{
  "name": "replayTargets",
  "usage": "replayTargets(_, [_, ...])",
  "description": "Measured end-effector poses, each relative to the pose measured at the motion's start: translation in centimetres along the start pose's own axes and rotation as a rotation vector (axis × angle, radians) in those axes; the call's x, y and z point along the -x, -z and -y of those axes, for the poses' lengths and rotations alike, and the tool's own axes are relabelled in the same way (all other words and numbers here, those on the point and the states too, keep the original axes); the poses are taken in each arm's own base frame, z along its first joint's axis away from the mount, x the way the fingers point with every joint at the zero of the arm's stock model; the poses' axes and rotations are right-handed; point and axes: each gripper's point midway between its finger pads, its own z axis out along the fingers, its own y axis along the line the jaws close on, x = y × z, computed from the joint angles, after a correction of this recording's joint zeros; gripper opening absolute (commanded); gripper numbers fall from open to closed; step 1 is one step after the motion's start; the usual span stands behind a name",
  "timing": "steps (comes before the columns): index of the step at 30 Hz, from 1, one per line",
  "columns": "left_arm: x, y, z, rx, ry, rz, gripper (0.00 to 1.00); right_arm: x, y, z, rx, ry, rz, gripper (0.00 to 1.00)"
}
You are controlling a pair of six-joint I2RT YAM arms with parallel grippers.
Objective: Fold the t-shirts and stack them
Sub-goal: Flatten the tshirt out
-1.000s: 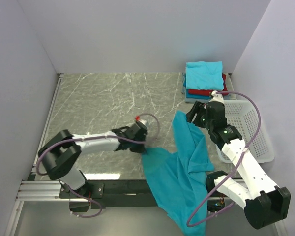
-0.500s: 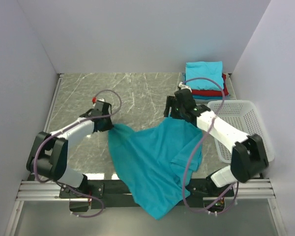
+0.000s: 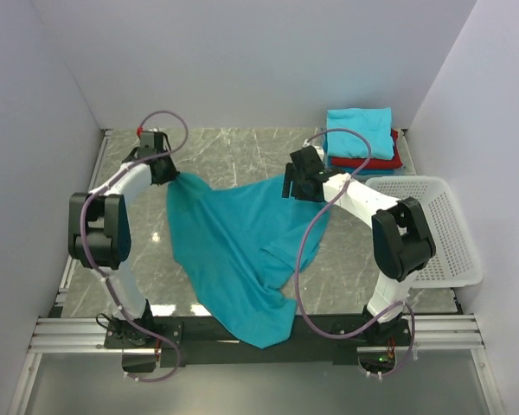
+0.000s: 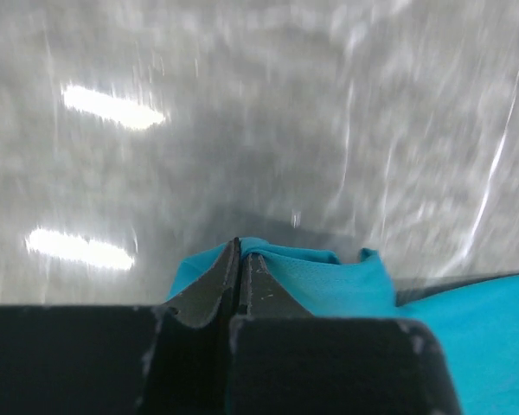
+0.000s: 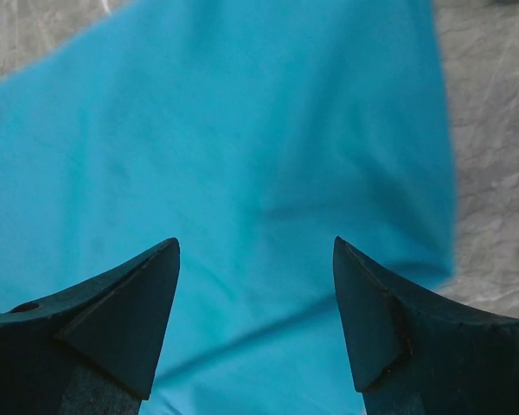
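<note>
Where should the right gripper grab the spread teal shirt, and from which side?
Teal shirt: far right edge, from above. Cloth lies flat there, the left gripper pinches the far left corner, and the open right gripper hovers over it.

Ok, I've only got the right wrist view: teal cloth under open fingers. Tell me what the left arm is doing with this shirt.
Observer: The left gripper is shut on a corner of the teal t-shirt, out at the far left of the table.
Operator: Give me how the shirt lies overall.
Observer: It is spread across the middle of the table, and its near end drapes over the front edge.
Operator: Now tell me where the stack is.
Observer: The folded shirts sit in the far right corner, a teal one on top with red beneath it, just beyond the white basket.
</note>
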Motion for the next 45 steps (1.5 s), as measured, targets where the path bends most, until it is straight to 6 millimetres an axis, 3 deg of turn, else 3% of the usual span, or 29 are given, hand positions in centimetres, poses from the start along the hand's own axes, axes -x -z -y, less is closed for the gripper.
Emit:
replayTargets(4, [3.1,-2.0,0.2,-0.018,0.017,0.020,0.00,0.3,-0.2,0.8,-0.010,-0.016,-0.001,0.78])
replayTargets(7, [3.0,-2.5,0.6,-0.047,0.019,0.007,0.00,0.6,-0.3,1.2,-0.012,-0.022,0.002,0.78])
replayTargets(12, [0.3,-2.8,1.7,-0.139,0.032,-0.050,0.00,-0.1,-1.4,1.3,-0.006,-0.017,-0.028,0.77])
replayTargets(16, [-4.3,-2.4,0.9,-0.162,0.063,-0.144,0.00,-1.8,-3.1,1.0,0.005,-0.010,-0.085,0.75])
replayTargets(21, [-6.9,-1.2,0.4,-0.180,0.093,-0.188,0.00,-4.5,-3.5,1.3,0.022,-0.014,-0.138,0.73])
replayTargets(24, [-6.5,-0.3,0.7,-0.196,0.094,-0.170,0.00,-7.4,-1.5,2.2,0.034,-0.039,-0.158,0.72])
replayTargets(26, [-5.9,0.1,1.0,-0.208,0.091,-0.148,0.00,-11.3,1.3,2.5,0.058,-0.040,-0.186,0.72])
replayTargets(30, [-5.2,0.3,1.3,-0.222,0.088,-0.130,0.00,-19.9,7.9,0.7,0.166,0.050,-0.308,0.73])
replayTargets(32, [-5.2,0.3,1.4,-0.225,0.087,-0.132,0.00,-21.4,10.3,0.2,0.209,0.071,-0.339,0.76])
replayTargets(33, [-5.2,0.3,1.4,-0.228,0.086,-0.131,0.00,-21.0,11.1,0.2,0.217,0.061,-0.321,0.79])
replayTargets(35, [-5.2,0.4,1.5,-0.233,0.086,-0.134,0.00,-18.3,11.9,0.5,0.216,0.013,-0.242,0.79])
replayTargets(39, [-5.2,0.5,1.8,-0.247,0.086,-0.139,0.00,-10.1,11.6,2.0,0.190,-0.146,-0.082,0.79])
replayTargets(42, [-5.2,0.5,1.8,-0.248,0.086,-0.140,0.00,-5.4,9.2,5.4,0.057,-0.221,-0.019,0.79])
replayTargets(45, [-5.3,0.5,1.8,-0.248,0.086,-0.140,0.00,-3.4,6.3,7.7,-0.066,-0.235,-0.023,0.76])
